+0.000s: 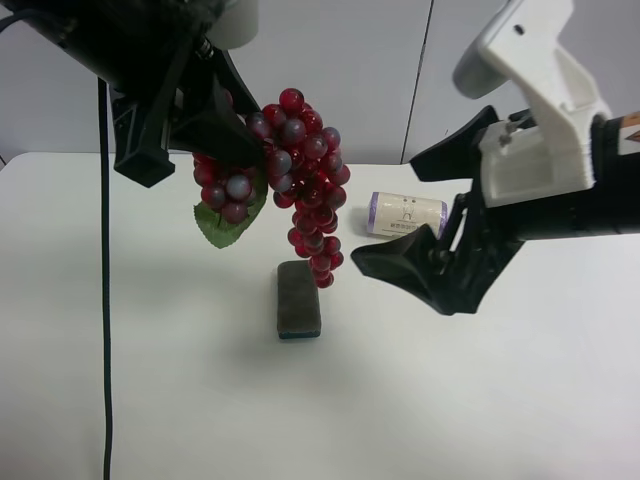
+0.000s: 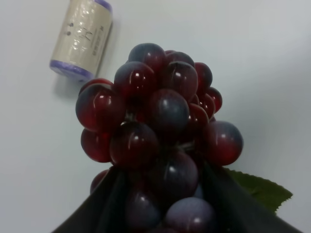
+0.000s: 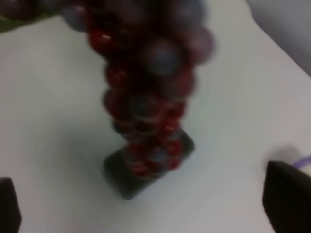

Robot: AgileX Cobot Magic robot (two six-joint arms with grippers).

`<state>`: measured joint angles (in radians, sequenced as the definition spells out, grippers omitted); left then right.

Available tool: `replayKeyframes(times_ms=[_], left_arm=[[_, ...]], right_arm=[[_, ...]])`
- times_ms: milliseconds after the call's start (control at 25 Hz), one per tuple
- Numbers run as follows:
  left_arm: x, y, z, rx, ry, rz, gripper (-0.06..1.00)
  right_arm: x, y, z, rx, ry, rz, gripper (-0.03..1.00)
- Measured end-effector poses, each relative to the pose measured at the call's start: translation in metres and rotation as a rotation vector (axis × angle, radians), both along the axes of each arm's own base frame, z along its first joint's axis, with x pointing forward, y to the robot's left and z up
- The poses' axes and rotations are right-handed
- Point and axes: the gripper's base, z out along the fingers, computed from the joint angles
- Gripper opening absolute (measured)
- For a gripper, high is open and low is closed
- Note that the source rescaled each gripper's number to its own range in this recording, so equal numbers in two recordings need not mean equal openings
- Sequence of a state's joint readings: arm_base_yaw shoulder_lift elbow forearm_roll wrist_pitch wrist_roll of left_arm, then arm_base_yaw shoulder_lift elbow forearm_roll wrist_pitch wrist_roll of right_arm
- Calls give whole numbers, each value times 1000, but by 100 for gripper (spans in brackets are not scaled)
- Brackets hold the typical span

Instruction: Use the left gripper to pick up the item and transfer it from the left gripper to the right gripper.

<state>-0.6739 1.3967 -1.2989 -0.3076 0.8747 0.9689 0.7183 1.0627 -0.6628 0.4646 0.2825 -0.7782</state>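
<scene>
Hanging clear above the desk [image 1: 500, 400], the bunch of grapes [image 1: 300, 185] is clamped near its top between the fingers [image 2: 102, 213] of the left gripper [image 2: 167, 208], its lower tip over the dark grey block [image 1: 299, 298]. The right gripper [image 1: 390, 212] sits just beside the bunch with its fingers [image 1: 400, 262] spread wide apart, and the cream roll [image 1: 406, 214] lies behind it.

White table [image 1: 150, 400], matt, plain. Two things lie on it.

Block [image 1: 299, 299]: dark grey, rectangular, flat on the table near mid-surface, long side running away from the high camera. Thin greenish edge along its near end. Soft shadow around it.

Roll [image 1: 405, 214]: cream, purple ends, printed mark on its side. On its side, beyond the block and toward the high view's right, well apart from it.
</scene>
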Motion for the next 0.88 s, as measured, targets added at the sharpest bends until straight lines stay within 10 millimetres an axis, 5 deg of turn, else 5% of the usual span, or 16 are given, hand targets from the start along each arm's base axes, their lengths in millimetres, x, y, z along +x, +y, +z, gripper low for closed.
replayKeyframes(times_ms=[880], left_arm=[[-13, -6, 23, -229, 43, 0, 1]], right_arm=[[16, 21, 1, 6, -96, 54, 100]])
